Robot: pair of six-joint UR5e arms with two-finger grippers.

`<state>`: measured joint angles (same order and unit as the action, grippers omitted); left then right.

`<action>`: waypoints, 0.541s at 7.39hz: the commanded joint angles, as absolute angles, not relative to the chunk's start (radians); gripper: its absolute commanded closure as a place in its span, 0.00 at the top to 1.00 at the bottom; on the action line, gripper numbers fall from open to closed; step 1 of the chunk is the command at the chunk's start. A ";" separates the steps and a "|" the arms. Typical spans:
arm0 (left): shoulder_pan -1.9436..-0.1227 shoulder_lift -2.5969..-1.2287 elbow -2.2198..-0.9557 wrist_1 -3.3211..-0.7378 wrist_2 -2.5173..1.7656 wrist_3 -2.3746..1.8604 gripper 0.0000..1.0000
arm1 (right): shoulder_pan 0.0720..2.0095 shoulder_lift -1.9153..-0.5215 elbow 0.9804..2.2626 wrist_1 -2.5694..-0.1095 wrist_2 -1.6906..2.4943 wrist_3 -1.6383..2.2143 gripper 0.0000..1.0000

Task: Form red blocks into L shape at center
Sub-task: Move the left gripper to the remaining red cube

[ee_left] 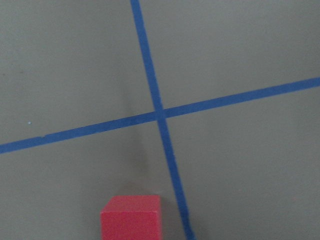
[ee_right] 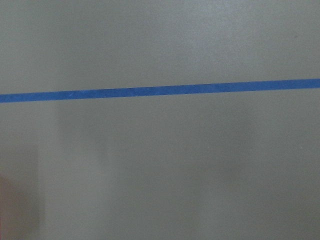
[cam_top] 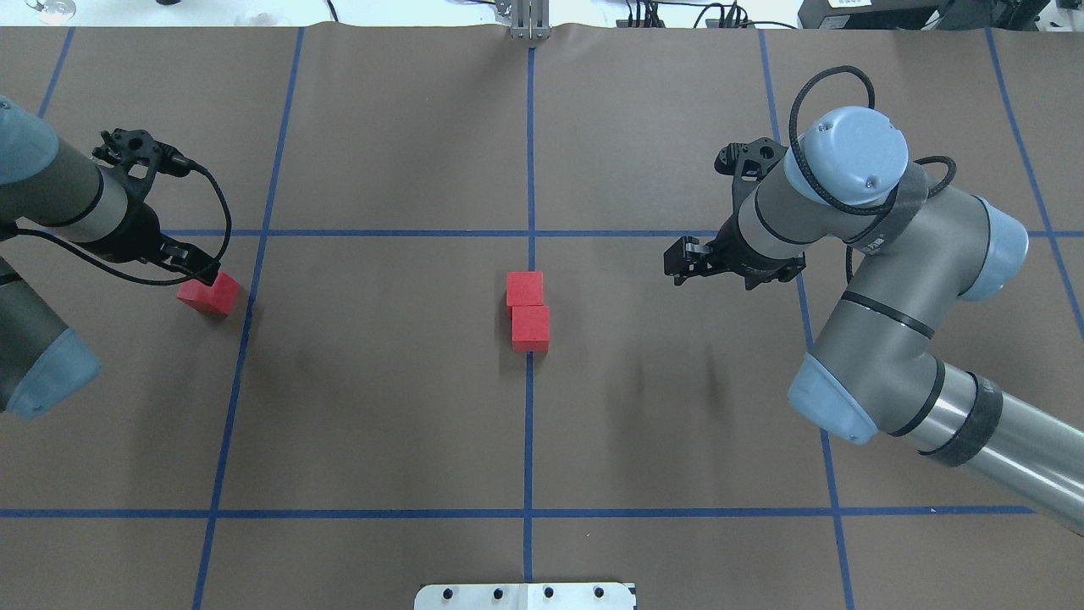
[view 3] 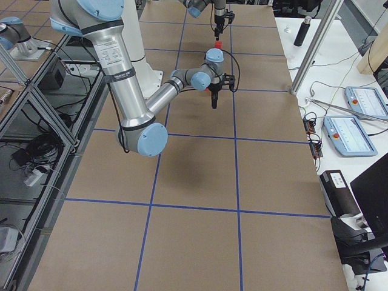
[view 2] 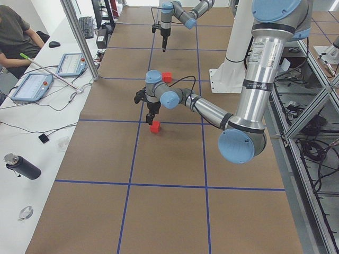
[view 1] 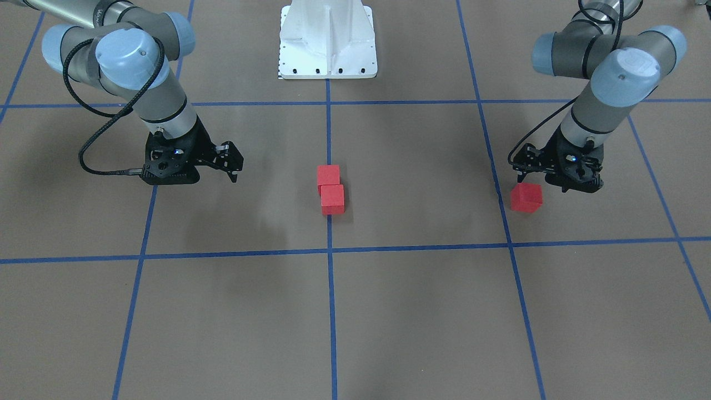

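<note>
Well apart from the left gripper [view 2: 152,119], a white bench [view 2: 32,143] carried two touch-screen pendants [view 2: 32,86] [view 2: 71,63], a black bottle [view 2: 22,166] standing upright, a keyboard [view 2: 86,26] and a mouse [view 2: 54,44]. A seated person [view 2: 13,32] in a dark shirt leaned at that bench. A slanted aluminium post [view 2: 79,39] stood nearer the gripper than the pendants did.

Left claw [cam_top: 201,273] lowered, right claw [cam_top: 680,264] downturned, elbows bent

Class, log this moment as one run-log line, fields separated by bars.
left gripper: at stray red block, grip open | right gripper: no block, aside | center pair: touching on middle line | L: unfinished
</note>
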<state>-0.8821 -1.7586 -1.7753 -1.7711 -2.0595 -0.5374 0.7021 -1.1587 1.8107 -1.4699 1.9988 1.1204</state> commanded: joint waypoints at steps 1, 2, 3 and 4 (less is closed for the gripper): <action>-0.867 -1.773 -1.724 -1.779 -2.060 -0.525 1.00 | 0.701 -1.158 1.809 -1.470 1.999 1.121 1.00; -0.867 -1.785 -1.712 -1.779 -2.062 -0.528 1.00 | 0.701 -1.160 1.809 -1.470 1.999 1.121 1.00; -0.862 -1.798 -1.697 -1.781 -2.062 -0.591 1.00 | 0.700 -1.160 1.807 -1.470 1.999 1.121 1.00; -0.853 -1.815 -1.684 -1.781 -2.062 -0.603 1.00 | 0.699 -1.160 1.807 -1.470 1.999 1.121 1.00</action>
